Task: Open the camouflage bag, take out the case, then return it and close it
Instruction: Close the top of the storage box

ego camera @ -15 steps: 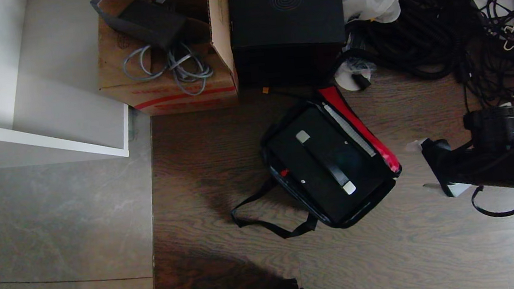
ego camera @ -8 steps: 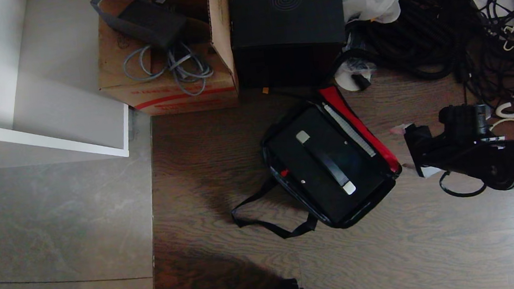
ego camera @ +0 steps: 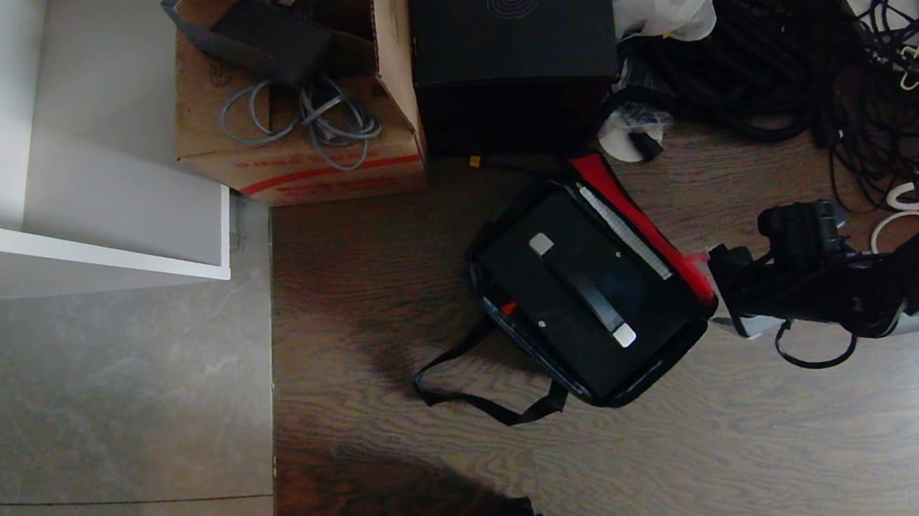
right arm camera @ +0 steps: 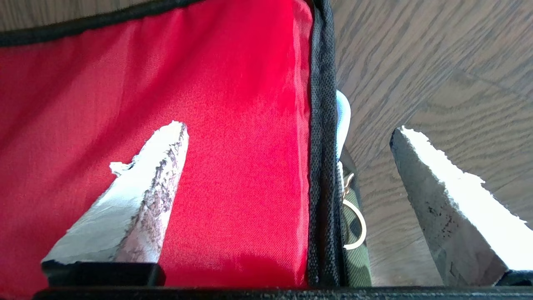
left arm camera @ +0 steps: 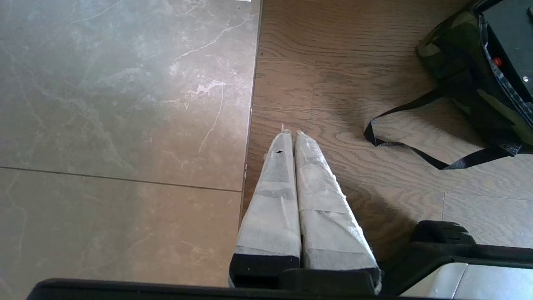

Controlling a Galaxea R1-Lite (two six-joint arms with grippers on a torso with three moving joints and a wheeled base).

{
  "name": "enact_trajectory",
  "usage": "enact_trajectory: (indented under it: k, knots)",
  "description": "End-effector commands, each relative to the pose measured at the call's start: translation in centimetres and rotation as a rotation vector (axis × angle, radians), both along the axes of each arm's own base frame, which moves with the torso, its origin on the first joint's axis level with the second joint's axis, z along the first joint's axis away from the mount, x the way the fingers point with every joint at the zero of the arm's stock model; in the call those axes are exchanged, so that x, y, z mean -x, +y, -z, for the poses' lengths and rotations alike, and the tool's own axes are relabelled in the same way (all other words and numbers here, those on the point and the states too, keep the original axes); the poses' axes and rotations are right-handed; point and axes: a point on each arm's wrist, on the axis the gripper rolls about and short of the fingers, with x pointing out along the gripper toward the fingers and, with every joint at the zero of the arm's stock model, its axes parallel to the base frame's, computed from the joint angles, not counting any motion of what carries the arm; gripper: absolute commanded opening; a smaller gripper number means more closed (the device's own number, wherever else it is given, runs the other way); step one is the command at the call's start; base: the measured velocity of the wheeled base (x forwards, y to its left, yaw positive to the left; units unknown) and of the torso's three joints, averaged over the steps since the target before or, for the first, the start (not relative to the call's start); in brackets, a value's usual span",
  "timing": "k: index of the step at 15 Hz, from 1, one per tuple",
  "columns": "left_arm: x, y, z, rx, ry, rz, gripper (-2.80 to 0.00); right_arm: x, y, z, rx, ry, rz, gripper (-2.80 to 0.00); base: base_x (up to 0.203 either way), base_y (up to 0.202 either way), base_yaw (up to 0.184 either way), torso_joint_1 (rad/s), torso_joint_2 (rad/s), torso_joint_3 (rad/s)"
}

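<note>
The camouflage bag (ego camera: 661,359) lies open on the wooden floor, its red-lined flap (ego camera: 638,222) folded back on the right. Inside it rests the black case (ego camera: 564,307), strap handle up, with a small red spot at one edge. My right gripper (ego camera: 716,292) is open at the flap's right edge. In the right wrist view that gripper (right arm camera: 288,131) straddles the flap's black trim (right arm camera: 322,166), one finger over the red lining (right arm camera: 233,125), the other over bare floor. A pale blue zipper loop (right arm camera: 343,116) and a metal ring (right arm camera: 358,233) hang by the trim. My left gripper (left arm camera: 291,134) is shut and parked, away from the bag (left arm camera: 462,79).
A cardboard box (ego camera: 291,140) with cables and a tall black box (ego camera: 511,37) stand behind the bag. Tangled black cables (ego camera: 783,55) fill the back right. The bag's loose strap (ego camera: 480,402) trails toward me. A white shelf unit (ego camera: 72,200) stands on the tiles at left.
My right arm has swung in from the right toward the bag, bringing the open gripper up to the red flap's edge. The bag, the case and the left arm have not moved.
</note>
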Motion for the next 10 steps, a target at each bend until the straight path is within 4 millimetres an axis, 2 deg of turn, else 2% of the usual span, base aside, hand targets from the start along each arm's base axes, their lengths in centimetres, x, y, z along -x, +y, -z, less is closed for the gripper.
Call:
enact_trajectory:
  k: [1, 3, 7, 10]
  knots:
    - [-0.1, 0.0, 0.2, 0.002, 0.007, 0.000, -2.80, -0.3, 0.8, 0.3, -0.010, -0.002, -0.009, 0.00, 0.000, 0.000, 0.000, 0.000, 0.00, 0.000]
    - [-0.1, 0.0, 0.2, 0.002, 0.007, -0.001, -2.80, -0.4, 0.8, 0.6, -0.009, -0.002, -0.008, 0.00, 0.000, 0.000, 0.000, 0.000, 0.00, 0.000]
    - [-0.1, 0.0, 0.2, 0.001, 0.007, 0.000, -2.80, -2.3, 0.9, 0.3, 0.015, -0.129, 0.081, 0.00, 0.000, 0.000, 0.000, 0.000, 0.00, 0.000]
    - [-0.1, 0.0, 0.2, 0.002, 0.007, -0.001, -2.80, -3.0, 0.8, 0.0, 0.027, -0.173, 0.118, 0.00, 0.000, 0.000, 0.000, 0.000, 0.00, 0.000]
